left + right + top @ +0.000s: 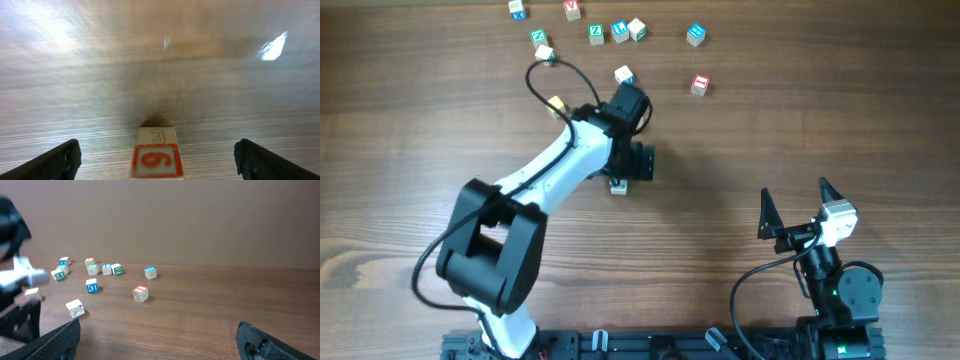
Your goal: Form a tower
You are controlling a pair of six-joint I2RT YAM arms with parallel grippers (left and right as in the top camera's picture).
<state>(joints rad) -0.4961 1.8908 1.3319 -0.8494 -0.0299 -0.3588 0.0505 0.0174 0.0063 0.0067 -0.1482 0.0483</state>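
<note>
The tower (156,159) shows in the left wrist view from above as a pale wooden cube with a red-framed "6" on top and a "3" on the face below it. In the overhead view the tower (618,186) peeks out just below my left gripper (638,163). My left gripper (157,148) stands wide open, one finger on each side of the top cube and clear of it. How many cubes are stacked is hidden. My right gripper (795,190) is open and empty at the near right, and the right wrist view shows the right gripper (157,326) over bare wood.
Loose letter cubes lie along the far edge: a red one (699,84), a blue one (695,34), a cluster (620,30), a plain one (624,74) and one (557,103) beside the left arm's cable. The right wrist view shows the same red cube (140,293).
</note>
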